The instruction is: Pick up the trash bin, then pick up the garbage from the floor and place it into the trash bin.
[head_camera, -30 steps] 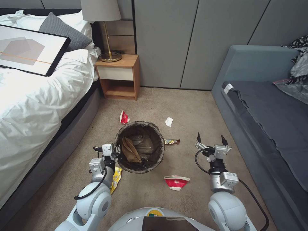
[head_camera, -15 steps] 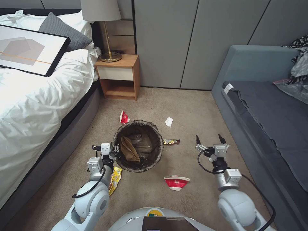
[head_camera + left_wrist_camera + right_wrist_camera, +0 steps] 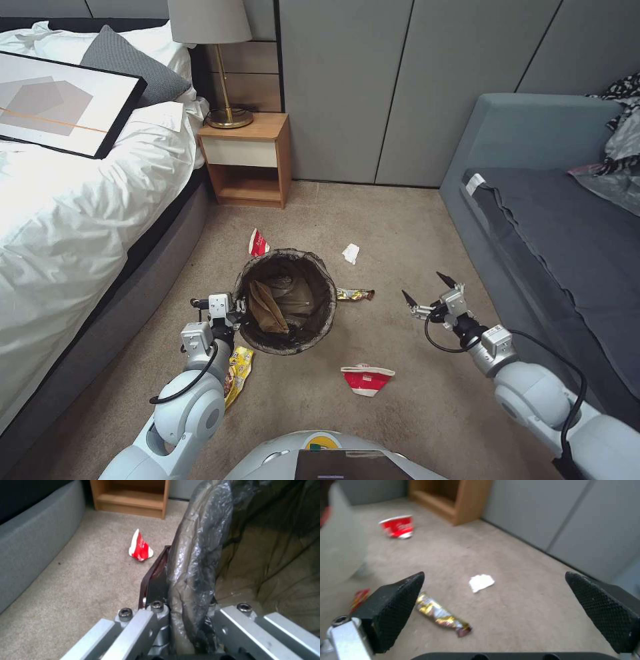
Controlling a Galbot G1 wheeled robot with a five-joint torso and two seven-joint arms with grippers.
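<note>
- Since the earlier frame, the right gripper [image 3: 429, 292] had turned toward the bin, jaws spread wide and empty.
- The left gripper [image 3: 238, 313] was clenched on the bin [image 3: 288, 308] rim at its bed-side edge.
- The bin stood mid-carpet.
- A wrapper [image 3: 354, 293] lay just beside the bin; a cup [image 3: 366, 379] lay nearer the robot.

The trash bin [image 3: 287, 310] is sitting on the floor between the bed [image 3: 73, 220] on the left and the sofa [image 3: 560, 227] on the right, with the nightstand [image 3: 248, 160] standing beyond it. The left gripper [image 3: 235, 313] is clamping the bin's left rim. A cup [image 3: 257, 243] is lying just behind the bin, a tissue [image 3: 351, 253] behind-right, a candy wrapper [image 3: 355, 294] just right. Another cup [image 3: 366, 379] is lying in front, a snack bag [image 3: 237, 375] front-left. The right gripper [image 3: 430, 296], jaws apart, is hovering right of the wrapper.
</note>
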